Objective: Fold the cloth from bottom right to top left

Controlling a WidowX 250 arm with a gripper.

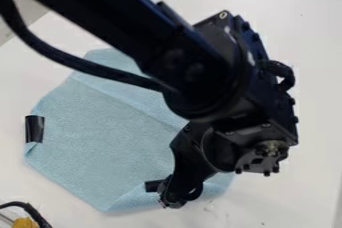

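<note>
The light blue cloth [100, 142] lies on the white table, partly under the arm. A crease runs diagonally across its upper part, and its lower edge near the gripper looks turned over. My gripper [175, 197] hangs over the cloth's lower right part, close to that edge. A small black piece [153, 186] shows just left of the gripper. The arm hides the cloth's upper right side, and whether the gripper touches the cloth is unclear.
A black strip [35, 129] sits at the cloth's left corner. At the bottom left are a black cable [30, 211] and a yellow object [25, 223]. The table [300, 47] extends to the right of the arm.
</note>
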